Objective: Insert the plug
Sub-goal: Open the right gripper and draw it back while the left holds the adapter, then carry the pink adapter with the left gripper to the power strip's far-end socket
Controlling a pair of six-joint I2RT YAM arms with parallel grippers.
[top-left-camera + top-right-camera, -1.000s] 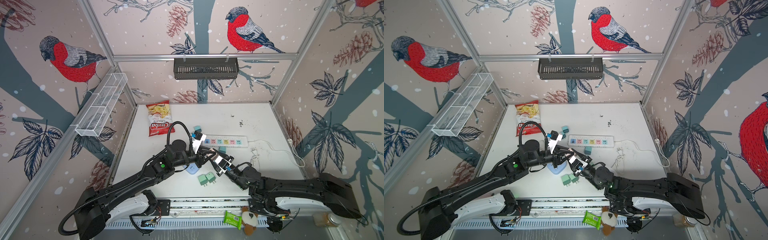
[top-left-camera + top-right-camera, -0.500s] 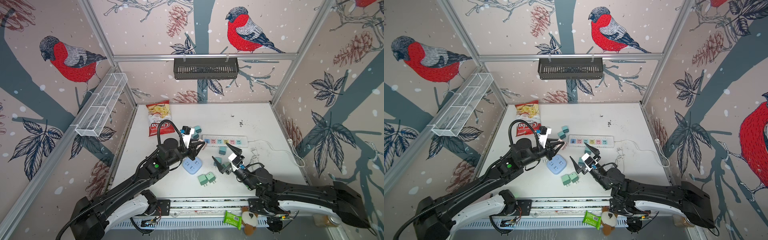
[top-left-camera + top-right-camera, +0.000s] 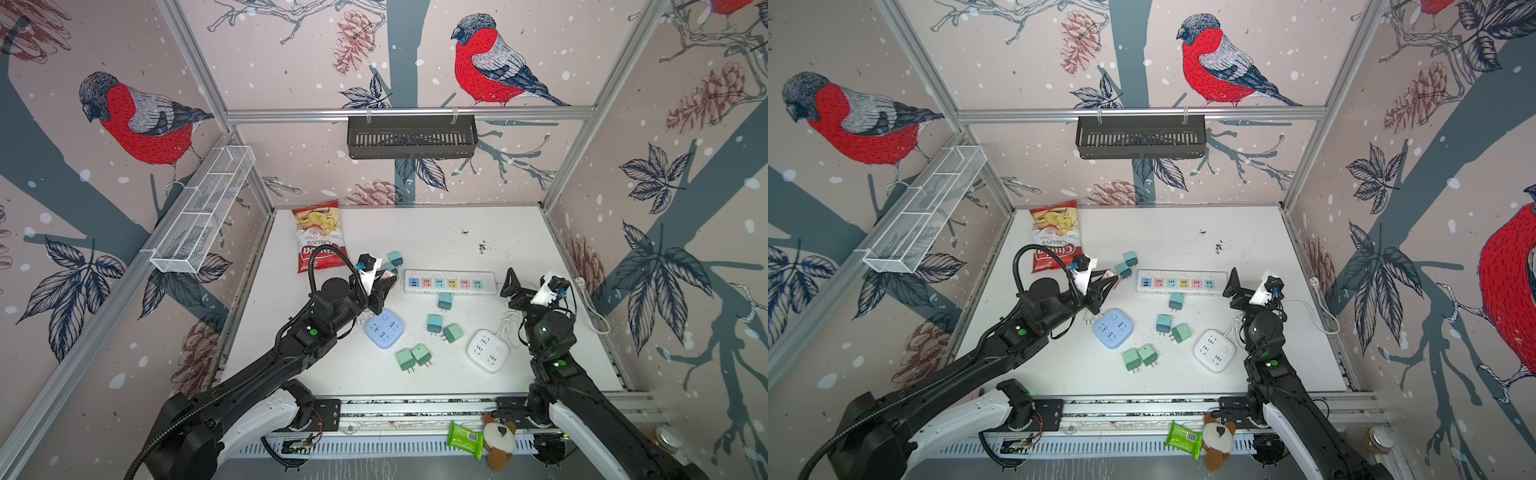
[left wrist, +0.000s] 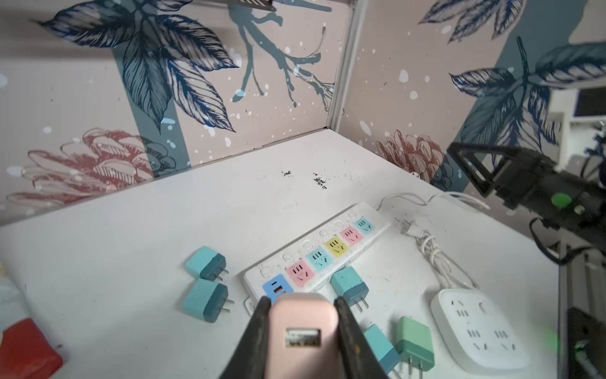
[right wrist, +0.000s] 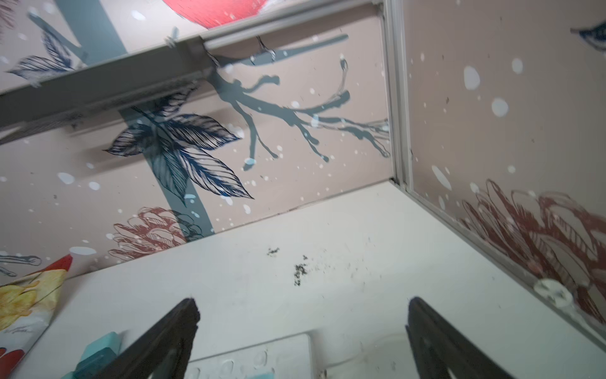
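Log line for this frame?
left gripper: shut on pink plug | right gripper: open, empty | power strip: nothing plugged in

white table [image 3: 436,232]: power strip [image 3: 451,282], chip bag [image 3: 318,237], loose plugs [image 3: 434,323].

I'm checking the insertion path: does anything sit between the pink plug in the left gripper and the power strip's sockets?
Nothing visible does. The pink plug in the left gripper is high above the table, off the left end of the power strip, whose sockets are all bare. A teal plug lies beside the strip's near edge, off the sockets.
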